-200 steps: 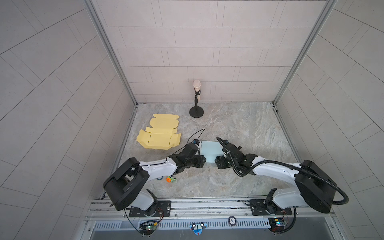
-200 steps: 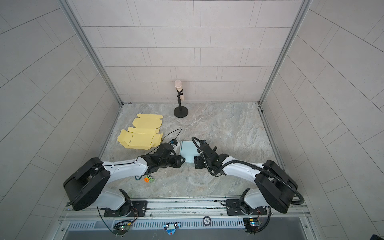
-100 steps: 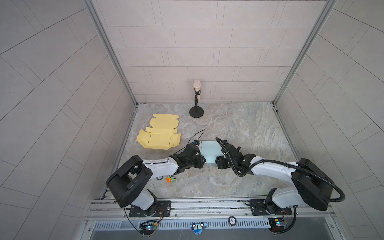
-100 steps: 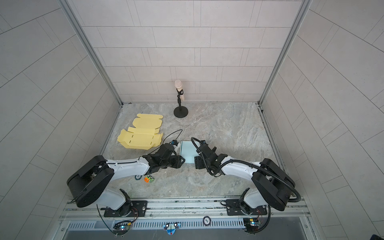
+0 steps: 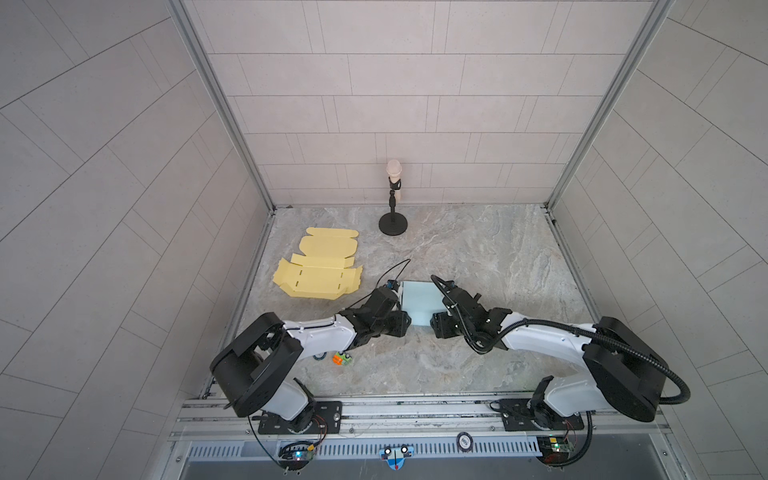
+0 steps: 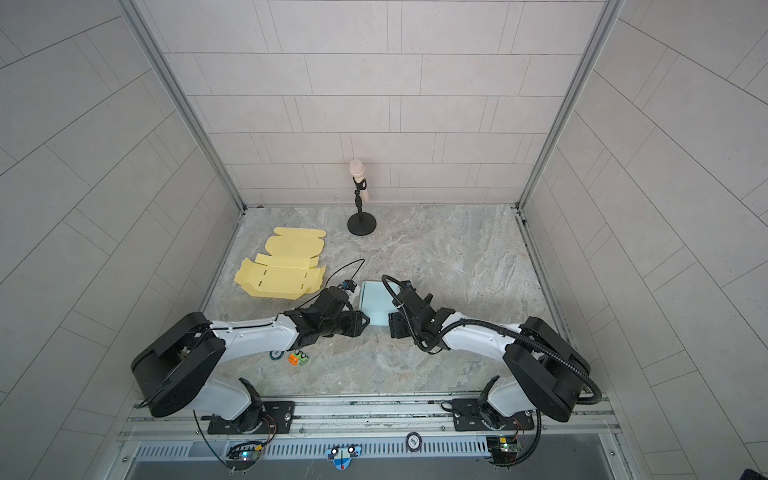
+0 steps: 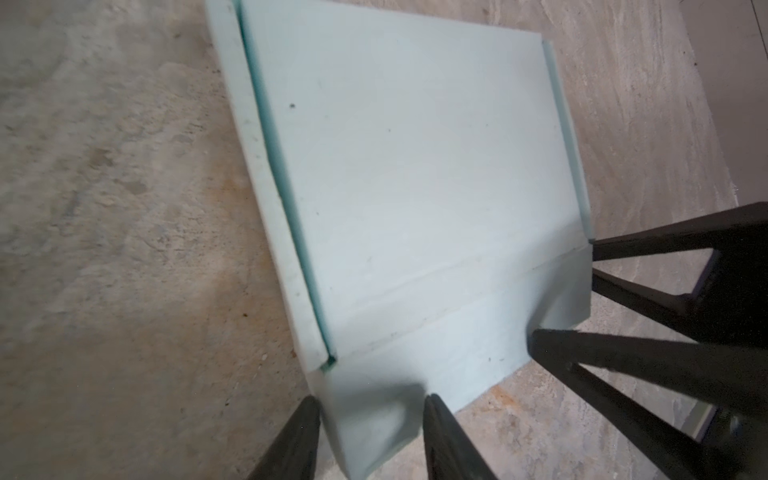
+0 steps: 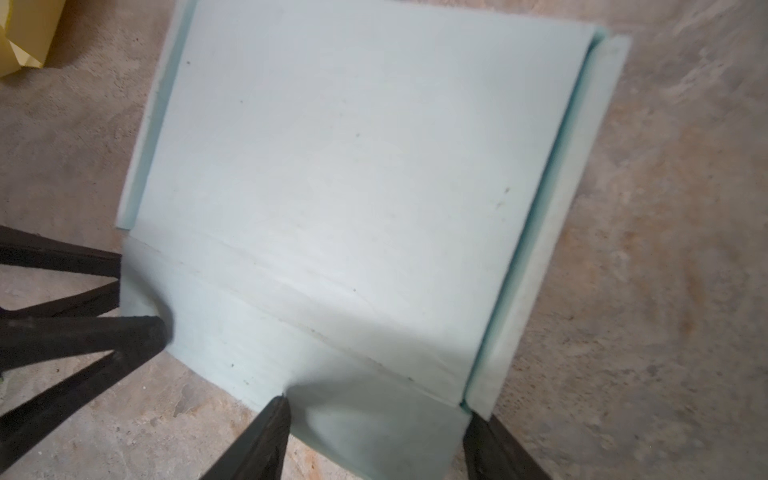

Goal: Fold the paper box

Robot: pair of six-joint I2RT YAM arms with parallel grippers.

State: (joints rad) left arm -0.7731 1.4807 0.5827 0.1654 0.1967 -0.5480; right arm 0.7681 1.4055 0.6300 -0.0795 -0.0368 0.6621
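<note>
The paper box [image 5: 419, 297] [image 6: 376, 303] is pale blue-green and lies flat on the marble table, its narrow side flaps folded along both long edges. In both top views the two grippers meet at its near edge. My left gripper [image 7: 370, 415] [image 5: 406, 329] is open, its fingertips on either side of the near flap's left corner, which curls up between them. My right gripper [image 8: 376, 419] [image 5: 434, 328] is open wider, its tips against the same flap's right end. Each wrist view also shows the opposite gripper's fingers [image 7: 623, 361] [image 8: 104, 332] at the near flap's other end.
A flat yellow cardboard blank [image 5: 318, 278] [image 6: 280, 276] lies at the back left by the wall. A microphone stand [image 5: 392, 224] [image 6: 361, 224] stands at the back middle. A small orange and green object [image 5: 343, 358] sits under the left arm.
Both grippers have stayed at the box's near edge with only slight shifts. The box has not visibly moved.
</note>
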